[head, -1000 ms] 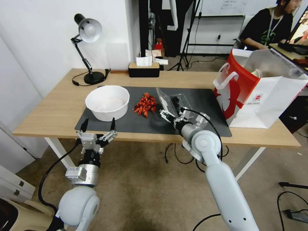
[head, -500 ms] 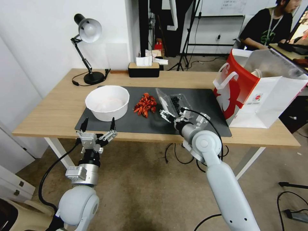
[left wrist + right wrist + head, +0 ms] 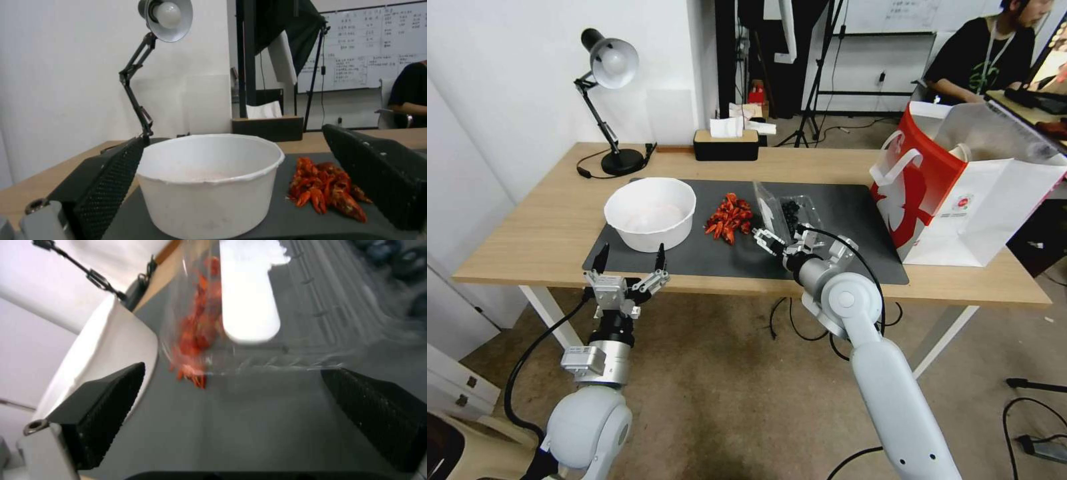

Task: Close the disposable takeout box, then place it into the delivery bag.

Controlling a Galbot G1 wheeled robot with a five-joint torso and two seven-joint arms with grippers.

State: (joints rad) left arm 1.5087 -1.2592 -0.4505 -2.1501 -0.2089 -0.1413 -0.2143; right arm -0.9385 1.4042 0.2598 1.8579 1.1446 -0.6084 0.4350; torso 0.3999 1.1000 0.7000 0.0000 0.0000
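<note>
Takeout box (image 3: 787,212) just beyond right gripper (image 3: 790,243) | jaws spread

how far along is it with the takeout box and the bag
Nothing is finished: the disposable takeout box sits open on the mat, lid raised. In hand: the right pincer, open, is at the box's lid. The left pincer waits open by the white bowl. Left: closing and bagging into the delivery bag.

I read no text: whiteboard (image 3: 369,43) writing too small, round red logo on delivery bag (image 3: 962,203) illegible.
</note>
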